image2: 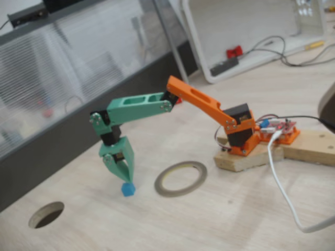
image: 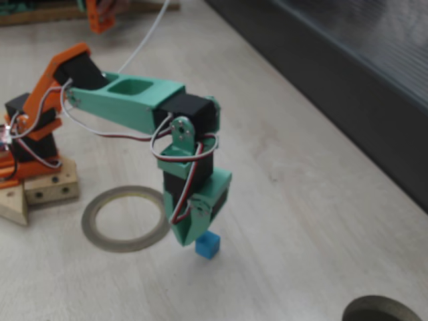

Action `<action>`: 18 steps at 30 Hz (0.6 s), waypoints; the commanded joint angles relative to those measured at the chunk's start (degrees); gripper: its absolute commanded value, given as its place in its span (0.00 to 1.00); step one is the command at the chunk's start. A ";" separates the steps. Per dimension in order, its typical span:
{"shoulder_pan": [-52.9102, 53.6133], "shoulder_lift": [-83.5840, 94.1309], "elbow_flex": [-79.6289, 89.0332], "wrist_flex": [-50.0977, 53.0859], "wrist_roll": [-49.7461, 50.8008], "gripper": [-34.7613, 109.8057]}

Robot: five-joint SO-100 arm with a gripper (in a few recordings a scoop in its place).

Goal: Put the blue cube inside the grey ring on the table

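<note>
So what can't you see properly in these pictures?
- Whether the end effector grips the blue cube: its green body hides the fingertips in a fixed view, and they are too small in the other.
- The dark round hole: cut off by the bottom edge.
- The grey ring: its right edge sits behind the arm.

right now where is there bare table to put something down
Bare table lies between the blue cube and the dark strip. The grey ring is empty inside. It is crowded by the arm's wooden base and under the end effector.
</note>
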 commanded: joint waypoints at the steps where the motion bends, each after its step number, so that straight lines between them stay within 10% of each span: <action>1: 1.14 1.05 -1.23 0.09 0.44 0.24; 18: 1.14 1.05 -1.32 -8.00 0.53 0.24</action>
